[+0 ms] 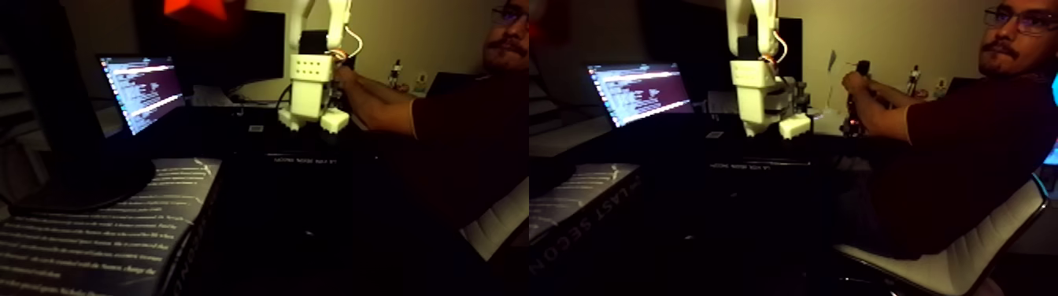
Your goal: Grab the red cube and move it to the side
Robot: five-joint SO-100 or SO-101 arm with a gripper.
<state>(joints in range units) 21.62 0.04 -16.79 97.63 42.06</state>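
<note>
The fixed view is one wide picture with two nearly equal halves side by side. A blurred, bright red-orange shape [197, 8] sits at the top edge of the left half, cut by the frame; it looks like the red cube, close to the camera. The right half shows a dimmer red blur [551, 24]. The white arm's base and lower links [311, 90] stand on the dark table at the back, and the arm rises out of the top edge. I cannot see what holds the red shape.
A lit laptop [142, 90] stands left of the arm base. A book with white print [94, 236] lies at the front left. A seated person [945, 142] on a white chair [952, 260] at the right grips a small handle [860, 75] beside the arm.
</note>
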